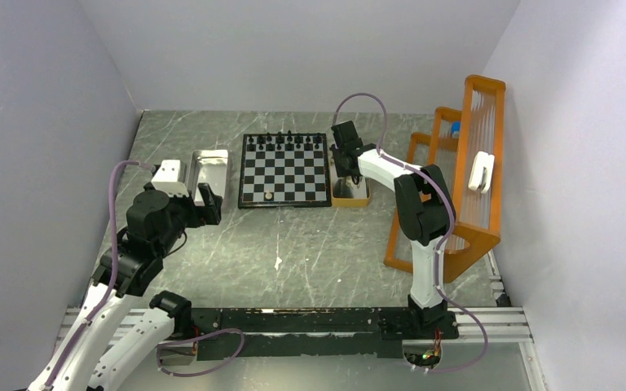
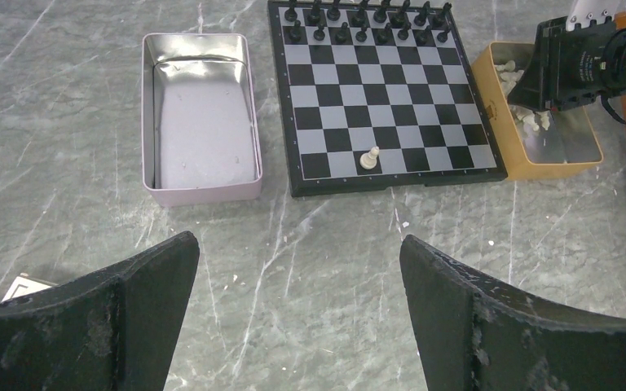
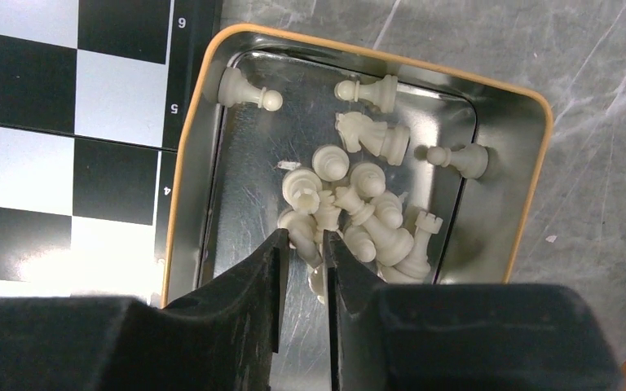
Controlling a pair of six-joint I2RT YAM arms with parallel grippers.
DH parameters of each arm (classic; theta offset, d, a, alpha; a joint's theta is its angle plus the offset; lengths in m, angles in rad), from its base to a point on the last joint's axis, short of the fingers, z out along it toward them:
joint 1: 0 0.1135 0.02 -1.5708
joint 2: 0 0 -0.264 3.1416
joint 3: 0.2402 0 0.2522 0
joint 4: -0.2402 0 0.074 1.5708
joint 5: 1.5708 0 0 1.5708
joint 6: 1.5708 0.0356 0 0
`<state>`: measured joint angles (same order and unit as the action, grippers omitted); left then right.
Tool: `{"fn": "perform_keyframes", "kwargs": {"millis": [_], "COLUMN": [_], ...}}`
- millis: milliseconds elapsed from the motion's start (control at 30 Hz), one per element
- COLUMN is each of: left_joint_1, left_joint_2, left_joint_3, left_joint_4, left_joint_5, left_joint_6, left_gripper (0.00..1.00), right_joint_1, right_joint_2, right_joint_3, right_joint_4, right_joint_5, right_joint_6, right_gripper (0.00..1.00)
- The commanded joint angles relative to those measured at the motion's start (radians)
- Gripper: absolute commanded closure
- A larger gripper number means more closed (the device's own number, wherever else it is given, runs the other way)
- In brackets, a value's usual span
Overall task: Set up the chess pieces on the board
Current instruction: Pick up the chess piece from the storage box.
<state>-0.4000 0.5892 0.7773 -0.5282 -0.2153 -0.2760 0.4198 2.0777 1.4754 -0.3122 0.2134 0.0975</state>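
The board (image 1: 284,169) lies at the table's back, with black chess pieces (image 1: 287,140) filling its two far rows and one cream pawn (image 2: 368,158) on its near row. My right gripper (image 3: 304,240) is down in the tan tray (image 3: 375,57) to the right of the board (image 3: 49,122). Its jaws are closing on a cream piece (image 3: 303,232) at the edge of a heap of several cream pieces (image 3: 367,204). My left gripper (image 2: 297,244) is open and empty, to the left of the board (image 2: 383,90).
A silvery metal tray (image 2: 204,191) with nothing in it lies left of the board. An orange wire rack (image 1: 473,171) stands along the right wall behind the right arm. A small white card (image 2: 24,287) lies near my left gripper.
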Motion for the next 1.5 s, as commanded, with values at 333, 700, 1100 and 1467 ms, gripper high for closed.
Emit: {"fn": "perform_keyframes", "kwargs": {"millis": [333,700,1100,1467], "left_joint_1": [0.014,0.015,0.023,0.024], "left_joint_2": [-0.005,-0.008,-0.005,-0.02], "left_joint_3": [0.005,0.005,0.007,0.006], "left_joint_4": [0.03,0.028,0.027,0.022], "left_joint_5": [0.017,0.014,0.016,0.01], "left_joint_6": [0.012,0.01,0.011,0.008], "left_gripper": [0.02,0.02,0.02,0.02], "right_joint_1": [-0.006,0.0,0.105,0.33], "right_joint_2": [-0.043,-0.141,-0.216,-0.116], "right_joint_3": [0.006,0.019,0.05,0.179], "right_joint_4": [0.004,-0.065,-0.067,-0.073], "right_joint_5": [-0.003,-0.024,-0.124,-0.088], "right_joint_6": [0.006,0.053,0.113,0.152], "right_gripper": [0.94,0.95,0.96,0.96]}}
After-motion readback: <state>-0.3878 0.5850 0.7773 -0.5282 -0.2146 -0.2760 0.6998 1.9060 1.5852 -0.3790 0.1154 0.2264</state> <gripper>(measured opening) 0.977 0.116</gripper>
